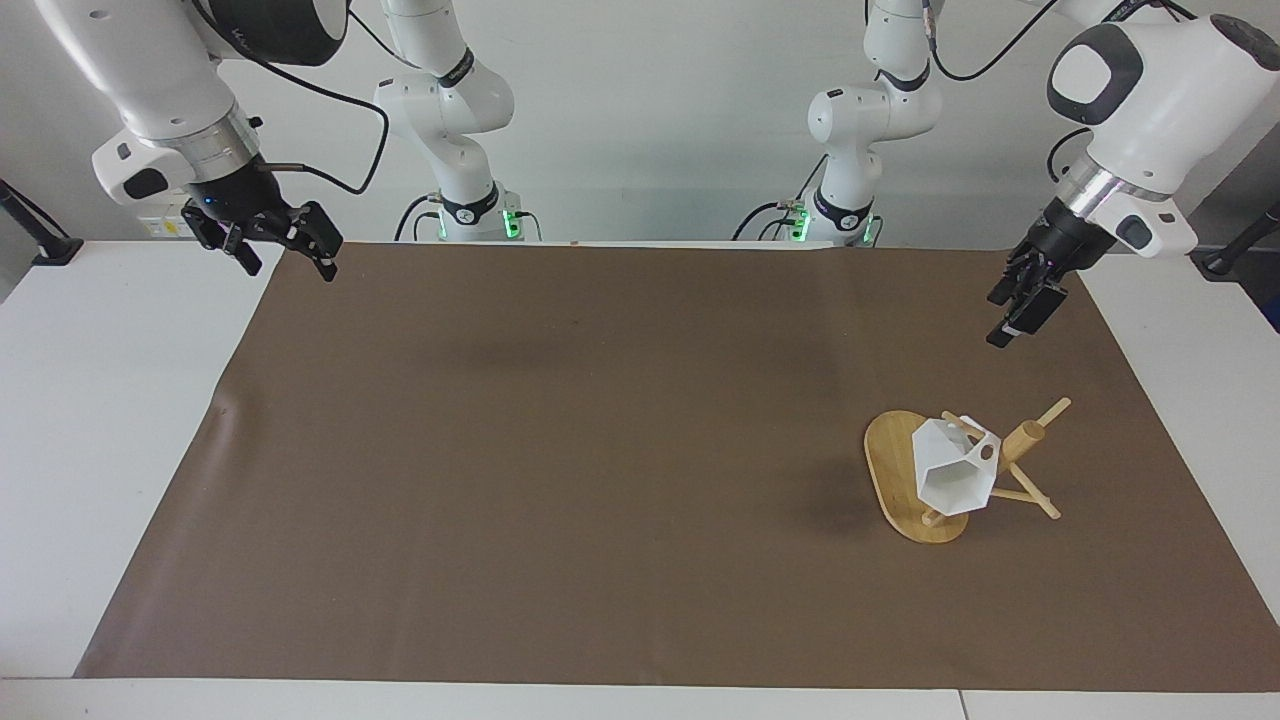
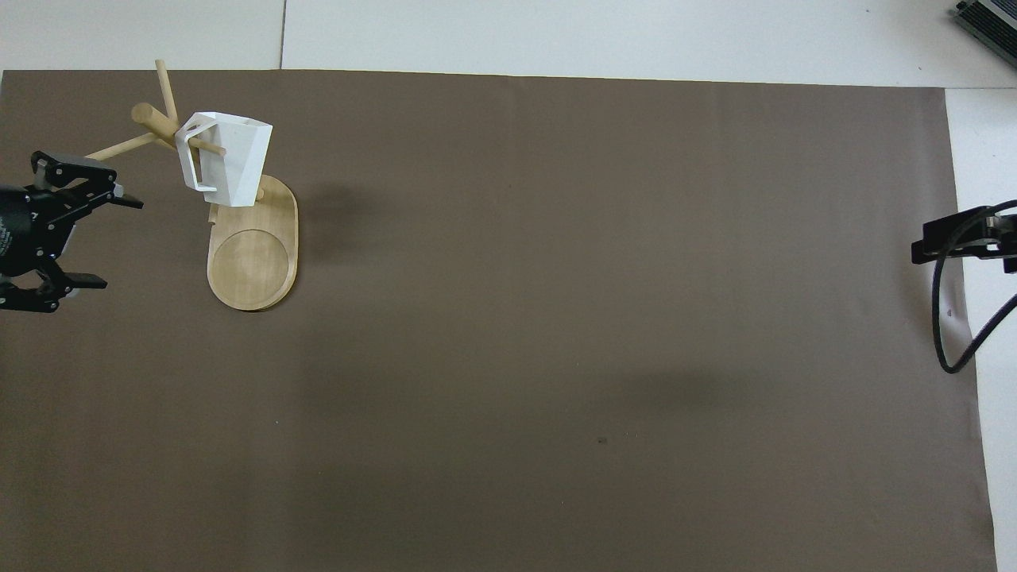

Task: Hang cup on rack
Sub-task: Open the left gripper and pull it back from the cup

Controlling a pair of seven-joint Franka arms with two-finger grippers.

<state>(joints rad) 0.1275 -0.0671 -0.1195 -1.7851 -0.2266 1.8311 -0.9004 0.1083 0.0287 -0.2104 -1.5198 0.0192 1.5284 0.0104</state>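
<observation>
a small white angular cup [image 1: 955,468] with flat faceted sides is hanging by its blocky handle on a thin peg of a light bamboo mug rack [image 1: 1003,470], whose oval base is resting on a brown paper mat [image 1: 600,450] that is covering a white table [image 1: 110,420]. going across the facing view from its left edge: the right arm's black two-finger gripper [image 1: 280,248] is hovering over the corner of the mat at the right arm's end of the table, its fingers standing apart and gripping nothing, the arm simply waiting there. the broad middle of the mat is lying bare and flat. toward the left arm's end of the table, the rack is standing with the cup slung on the side of its thick round post that faces the middle of the table, the cup's hexagonal mouth tipping outward. above and clear of the rack, the left arm's black gripper [image 1: 1022,307] is hanging over the mat's edge, touching neither cup nor rack; the overhead view is showing its fingers [image 2: 119,202] spread wide and empty.
</observation>
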